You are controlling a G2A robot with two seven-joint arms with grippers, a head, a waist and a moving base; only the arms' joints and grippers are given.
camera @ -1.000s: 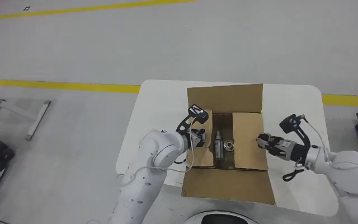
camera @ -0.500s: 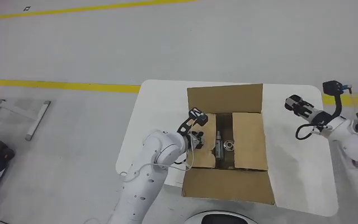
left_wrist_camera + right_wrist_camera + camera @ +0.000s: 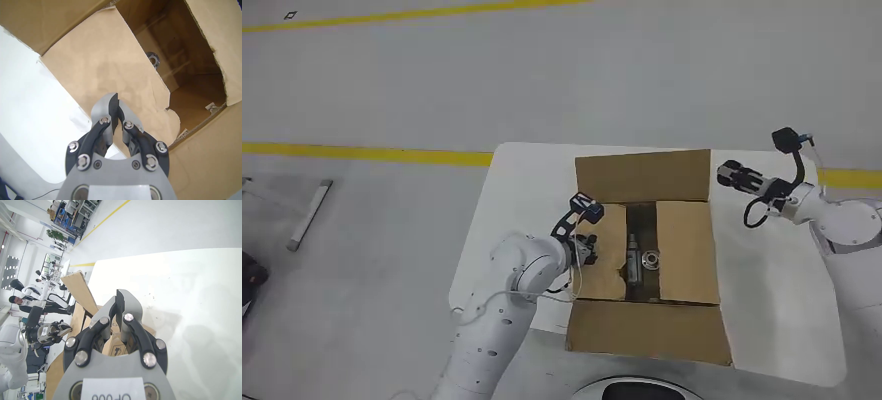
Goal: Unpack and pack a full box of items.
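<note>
The cardboard box (image 3: 647, 330) sits on the white table (image 3: 527, 190) with its far and near flaps opened out and the two side flaps folded in. Down in the dark gap between the two side flaps lies a slim metal cylinder (image 3: 631, 262), and just beside it a metal ring (image 3: 650, 261). The left gripper (image 3: 587, 245) hangs over the left side flap (image 3: 105, 62), jaws pinched together with nothing between them. In the left wrist view the ring peeks out past that flap's torn edge, deep inside the box. Over on the other side, the right gripper (image 3: 724, 171) is above the table, just beside the box's far right corner. Whether it touches the cardboard I cannot tell. Its jaws are closed as well and hold nothing. The right wrist view shows the black pads (image 3: 119, 302) meeting at the tips.
</note>
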